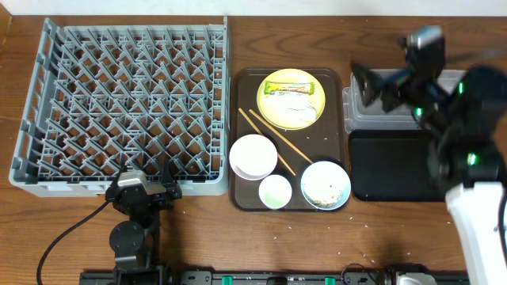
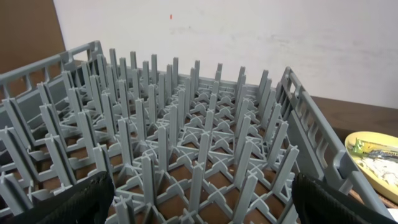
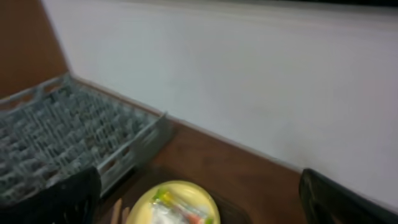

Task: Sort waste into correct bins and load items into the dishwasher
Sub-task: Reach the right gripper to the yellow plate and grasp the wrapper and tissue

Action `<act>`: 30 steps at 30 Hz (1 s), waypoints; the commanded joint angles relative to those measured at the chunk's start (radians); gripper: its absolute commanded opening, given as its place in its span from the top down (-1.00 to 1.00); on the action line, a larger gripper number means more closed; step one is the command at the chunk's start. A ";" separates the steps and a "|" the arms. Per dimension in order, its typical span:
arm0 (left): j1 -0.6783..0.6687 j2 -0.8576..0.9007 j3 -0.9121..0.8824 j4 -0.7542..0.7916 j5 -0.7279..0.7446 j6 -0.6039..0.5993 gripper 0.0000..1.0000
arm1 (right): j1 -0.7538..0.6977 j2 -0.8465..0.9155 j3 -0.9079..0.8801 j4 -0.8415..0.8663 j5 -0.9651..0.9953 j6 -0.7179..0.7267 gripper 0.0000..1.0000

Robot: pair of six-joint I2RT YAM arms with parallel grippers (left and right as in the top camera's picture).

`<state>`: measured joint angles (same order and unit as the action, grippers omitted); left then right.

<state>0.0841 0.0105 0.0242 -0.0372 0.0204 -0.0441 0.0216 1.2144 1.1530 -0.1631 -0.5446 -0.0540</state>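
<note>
Overhead, the grey dish rack (image 1: 119,103) fills the left of the table (image 1: 238,237), with the left gripper (image 1: 146,179) at its near edge, jaws wide apart and holding nothing. Just right of the rack, a brown tray (image 1: 321,142) carries the yellow plate (image 1: 270,82) at its far end, with a snack wrapper (image 1: 291,89) and a crumpled napkin (image 1: 289,107) lying on the plate. Two chopsticks (image 1: 273,138) lie slantwise below the plate, beside the white bowl (image 1: 253,156). The small cup (image 1: 275,191) and the blue bowl (image 1: 325,184), which has pale food scraps inside, sit along the tray's near edge. Further right stand the clear tub (image 1: 355,115) and, nearer, the black tray (image 1: 388,170). The right gripper (image 1: 374,87) hangs over the tub's left end, jaws apart and empty.
</note>
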 commanded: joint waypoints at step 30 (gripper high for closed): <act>0.003 -0.006 -0.020 -0.035 -0.013 0.009 -0.85 | 0.280 0.922 0.691 -0.719 0.203 -0.273 -0.99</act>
<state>0.0841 0.0105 0.0242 -0.0372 0.0204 -0.0441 0.2943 2.0995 1.8229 -0.8970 -0.3756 -0.3016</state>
